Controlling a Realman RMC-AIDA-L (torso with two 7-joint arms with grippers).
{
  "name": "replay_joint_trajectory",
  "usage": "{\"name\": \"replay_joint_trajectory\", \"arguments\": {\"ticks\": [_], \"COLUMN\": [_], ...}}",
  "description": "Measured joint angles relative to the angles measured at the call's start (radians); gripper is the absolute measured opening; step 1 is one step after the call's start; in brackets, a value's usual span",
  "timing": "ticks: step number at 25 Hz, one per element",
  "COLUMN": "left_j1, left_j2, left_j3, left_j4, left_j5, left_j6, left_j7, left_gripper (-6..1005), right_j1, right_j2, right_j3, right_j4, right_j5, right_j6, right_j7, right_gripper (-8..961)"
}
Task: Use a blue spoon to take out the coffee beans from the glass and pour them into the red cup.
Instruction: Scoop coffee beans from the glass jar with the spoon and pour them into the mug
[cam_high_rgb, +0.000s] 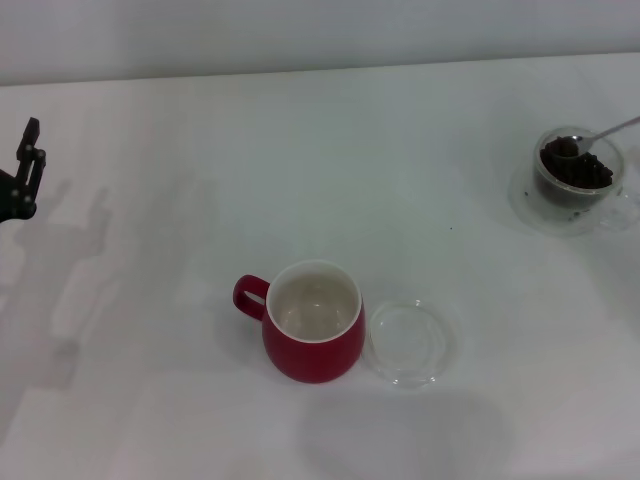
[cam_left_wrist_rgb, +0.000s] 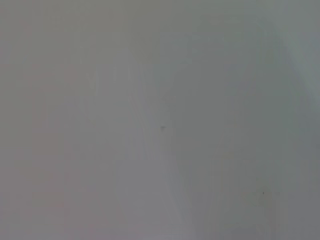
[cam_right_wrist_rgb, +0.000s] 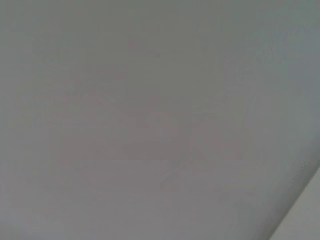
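head high over table, wrists blank

Plain white counter filling the scene, pale grey wall along its far edge, soft shadows at near left

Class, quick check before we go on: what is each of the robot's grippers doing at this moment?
Left gripper: parked at the table's far left edge, holding nothing; open or shut cannot be told.
Right gripper: not in view in any picture.
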Motion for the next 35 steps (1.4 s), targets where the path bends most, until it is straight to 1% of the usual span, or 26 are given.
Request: {"name": "replay_joint_trajectory", "arguments": {"ticks": [10,16,29,35], "left_j1": [-0.002,0.001,-0.003,-0.002], "left_j2": [0.000,0.000,0.001,0.002], "left_j3": [0.000,0.000,0.000,0.000], "left_j4": [0.003,0.017,0.039,0.036], "left_j5": [0.011,0.031,0.066,0.075], "left_j6": [0.006,0.007,0.011,0.012], "left_j7": [-0.004,-0.003,-0.002,0.000], "left_gripper": [504,504,504,505], "right_j1": [-0.010,-0.002,0.010,0.018], "right_j2": [0.026,0.028,0.036,0.039], "right_j3": [-0.010,-0.018,-0.093,-0.099], "right_j4": [0.011,0.092,0.151,0.176], "right_j5": [-0.006,-0.008,-0.008,-0.009], "right_j6": [0.130,0.192,0.262,0.293], "right_j7": [-0.015,-0.109,-0.194,-0.217], "right_gripper": [146,145,146,146]}}
